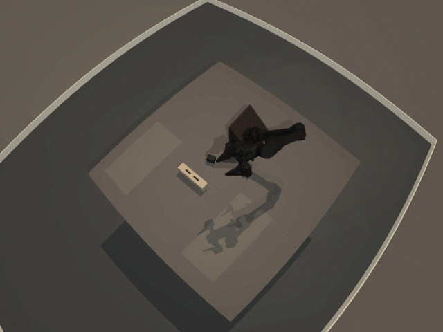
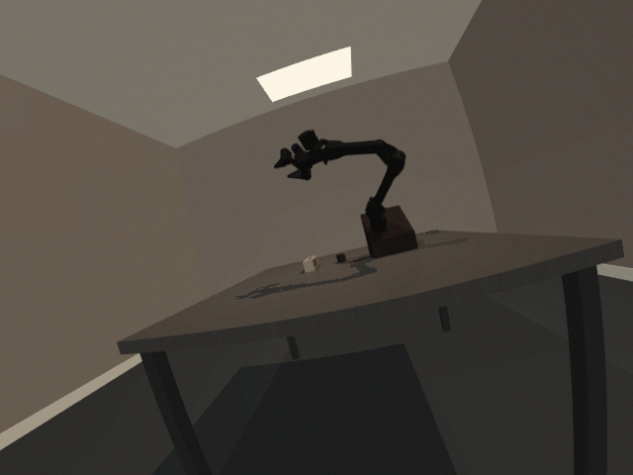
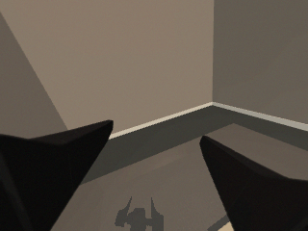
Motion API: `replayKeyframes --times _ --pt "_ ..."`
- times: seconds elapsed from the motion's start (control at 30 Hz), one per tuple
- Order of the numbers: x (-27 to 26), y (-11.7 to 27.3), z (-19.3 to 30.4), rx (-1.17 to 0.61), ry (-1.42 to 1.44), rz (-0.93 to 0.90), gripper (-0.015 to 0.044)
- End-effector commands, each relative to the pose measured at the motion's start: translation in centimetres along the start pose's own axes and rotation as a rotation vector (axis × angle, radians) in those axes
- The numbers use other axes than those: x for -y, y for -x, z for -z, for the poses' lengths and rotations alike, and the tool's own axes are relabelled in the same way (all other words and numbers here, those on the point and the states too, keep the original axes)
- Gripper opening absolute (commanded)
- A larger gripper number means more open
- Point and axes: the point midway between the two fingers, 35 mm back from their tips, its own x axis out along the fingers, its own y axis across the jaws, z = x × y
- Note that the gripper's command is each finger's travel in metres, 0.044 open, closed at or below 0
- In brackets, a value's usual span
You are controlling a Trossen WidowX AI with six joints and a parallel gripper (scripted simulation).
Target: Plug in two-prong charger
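The small black charger [image 1: 211, 159] [image 2: 340, 257] lies on the table, its brassy prongs pointing left in the top view. The cream power strip [image 1: 201, 183] [image 2: 309, 264] stands close by, with two dark outlets on its upper face in the top view. A cream corner of it shows at the bottom edge of the wrist view. My gripper [image 1: 221, 167] [image 2: 281, 172] [image 3: 158, 132] is wide open and empty, held high above the table. The charger is not visible in the wrist view.
The arm stands on a dark brown block [image 1: 246, 120] [image 2: 393, 238] on the table [image 1: 218, 86] [image 2: 486, 255]. Its shadow falls across the table. Pale light patches [image 1: 142, 157] also lie on the table top. Room walls surround the table.
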Motion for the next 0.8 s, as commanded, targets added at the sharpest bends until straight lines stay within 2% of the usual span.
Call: replayKeyframes --times 0.0,0.77 --pt "2.6 -1.9 1.2 -0.067 0.018 0.077 0.0440" --pt "14.2 -7.1 6.8 -0.380 0.044 0.377 0.0440"
